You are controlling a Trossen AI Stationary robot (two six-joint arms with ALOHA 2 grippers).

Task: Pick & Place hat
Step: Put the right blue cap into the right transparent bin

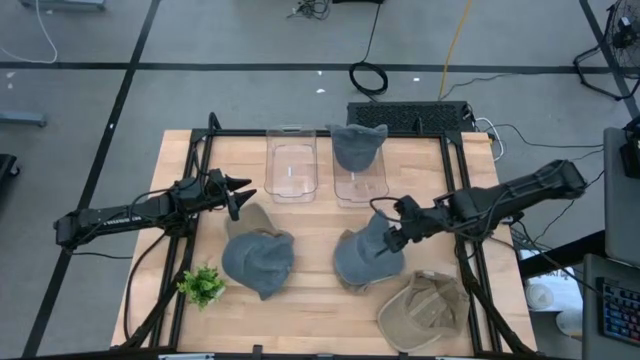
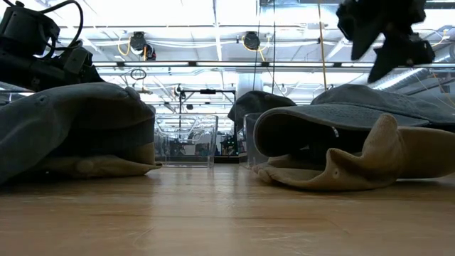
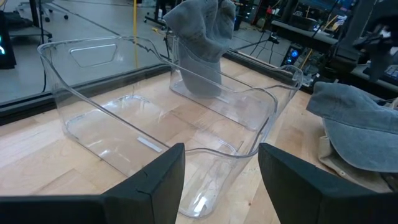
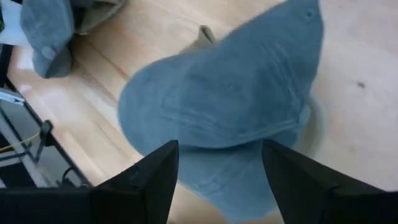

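While the high view hides it, the right tool [image 4: 217, 180] gapes over the grey hat [image 4: 230, 99].

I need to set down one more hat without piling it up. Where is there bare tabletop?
Bare wood lies along the front edge between the small plant and the tan hat, and between the two grey hat piles. The left clear bin is empty. It is crowded around the right end effector.
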